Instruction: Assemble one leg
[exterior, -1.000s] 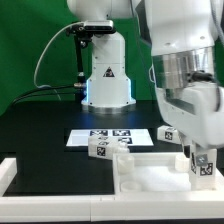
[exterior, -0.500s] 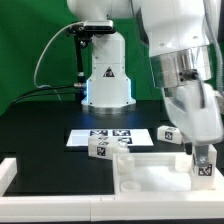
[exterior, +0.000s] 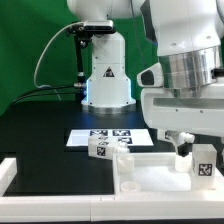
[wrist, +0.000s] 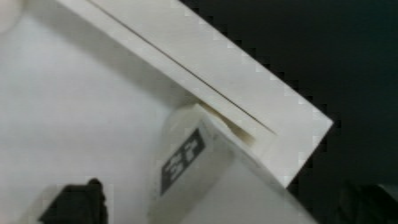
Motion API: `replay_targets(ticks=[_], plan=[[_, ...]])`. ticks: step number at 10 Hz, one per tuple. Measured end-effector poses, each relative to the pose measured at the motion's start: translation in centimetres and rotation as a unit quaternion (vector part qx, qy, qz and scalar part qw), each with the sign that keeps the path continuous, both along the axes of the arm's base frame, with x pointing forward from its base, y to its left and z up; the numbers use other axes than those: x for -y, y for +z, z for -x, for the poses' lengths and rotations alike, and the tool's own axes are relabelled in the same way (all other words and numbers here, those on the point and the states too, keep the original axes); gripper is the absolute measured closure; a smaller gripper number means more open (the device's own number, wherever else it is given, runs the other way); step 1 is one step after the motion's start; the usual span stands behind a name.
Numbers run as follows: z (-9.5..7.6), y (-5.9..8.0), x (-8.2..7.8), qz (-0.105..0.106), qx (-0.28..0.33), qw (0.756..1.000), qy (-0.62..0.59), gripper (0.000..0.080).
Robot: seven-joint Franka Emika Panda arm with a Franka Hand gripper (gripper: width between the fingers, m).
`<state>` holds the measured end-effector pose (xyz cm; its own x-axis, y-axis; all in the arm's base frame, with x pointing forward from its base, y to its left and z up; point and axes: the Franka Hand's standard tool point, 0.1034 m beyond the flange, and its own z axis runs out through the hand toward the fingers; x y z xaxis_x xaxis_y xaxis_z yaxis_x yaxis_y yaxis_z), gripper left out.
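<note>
A white leg (exterior: 203, 163) with a black-and-white tag stands upright in the near corner of the large white tray-like piece (exterior: 150, 178), at the exterior view's right. My gripper (exterior: 204, 152) is low over it, its jaws straddling the leg. One finger (exterior: 185, 151) stands a little apart from the leg's side. In the wrist view the leg (wrist: 222, 165) lies between my dark fingertips (wrist: 75, 203), with a gap on each side. My gripper (wrist: 228, 208) is open around the leg.
One more leg lies by the marker board (exterior: 85, 138). A third leg (exterior: 166, 134) is partly hidden behind my hand. The arm's base (exterior: 107, 82) stands at the back. A white rim (exterior: 8, 172) lies at the exterior view's left.
My hand has turned about its axis over the leg and now faces the camera broadside. The finger that was on the leg now stands off it. The leg stays in place.
</note>
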<state>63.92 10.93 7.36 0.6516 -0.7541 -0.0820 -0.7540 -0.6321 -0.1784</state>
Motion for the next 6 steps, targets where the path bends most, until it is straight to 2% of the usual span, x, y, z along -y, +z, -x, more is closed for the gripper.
replay_targets(ticks=[1, 2, 3, 4, 6], plan=[[0.14, -0.05, 0.08, 0.009, 0.003, 0.998, 0.055, 0.0151], [0.09, 0.01, 0.23, 0.038, 0.002, 0.981, 0.192, 0.0151], [-0.61, 0.14, 0.01, 0.050, 0.013, 0.964, 0.263, 0.0151], [-0.57, 0.05, 0.07, 0.049, 0.012, 0.967, 0.251, 0.0151], [-0.56, 0.02, 0.05, 0.048, 0.009, 0.971, 0.232, 0.0402]])
